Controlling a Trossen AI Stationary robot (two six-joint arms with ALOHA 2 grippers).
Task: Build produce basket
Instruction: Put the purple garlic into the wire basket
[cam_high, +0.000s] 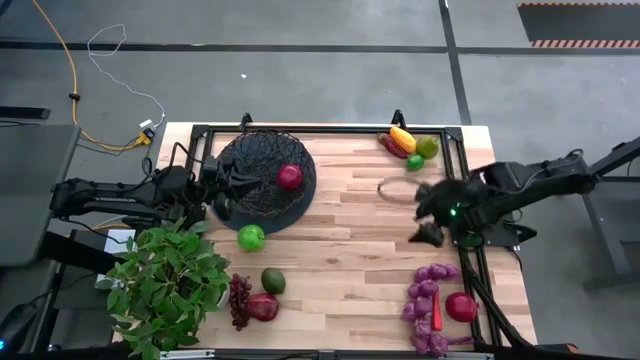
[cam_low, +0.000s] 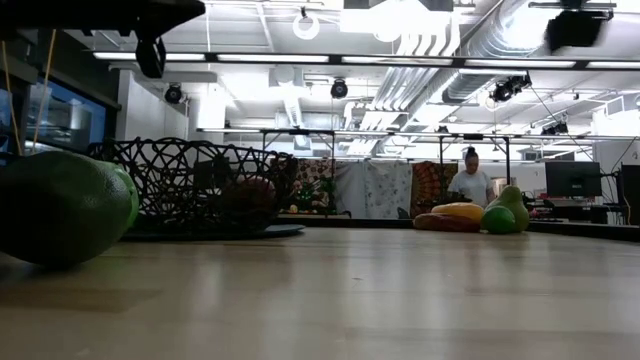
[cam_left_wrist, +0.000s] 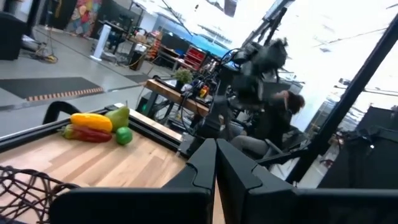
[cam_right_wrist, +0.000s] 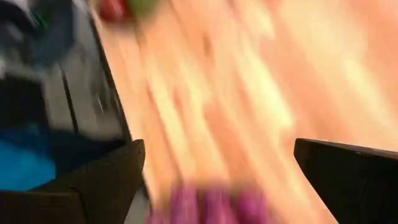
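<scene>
Black wire-mesh basket (cam_high: 262, 175), round and shallow, open lattice weave, stands at the far left of the pale wooden plank table (cam_high: 340, 250). One glossy red pomegranate (cam_high: 290, 177) lies inside it, toward its right side.

Left gripper (cam_high: 222, 186), dark, sits over the basket's left rim, fingers pressed together with nothing visible between them.

Right gripper (cam_high: 430, 212), dark, hangs over the right side of the table, between the far fruit cluster and the near purple grapes; fingers (cam_right_wrist: 106, 180) stand wide apart, empty.

Loose produce on the table:
- Smooth green apple (cam_high: 251, 238), just near of the basket.
- Dark green avocado (cam_high: 273, 281), near left.
- Dark red grape bunch (cam_high: 239, 300), knobbly, touching a second red pomegranate (cam_high: 263, 307).
- Yellow-orange pepper (cam_high: 402, 138), elongated, at the far right with a green pear-shaped fruit (cam_high: 427, 147), a small green round fruit (cam_high: 415, 162) and a red chili (cam_high: 391, 147).
- Purple grape bunches (cam_high: 425, 300), near right, beside a third red pomegranate (cam_high: 461, 306).

Leafy green potted plant (cam_high: 165, 285) occupies the near left corner. Black metal frame (cam_high: 330, 128) borders the table's far edge. A person (cam_low: 470, 182) stands in the room beyond.
</scene>
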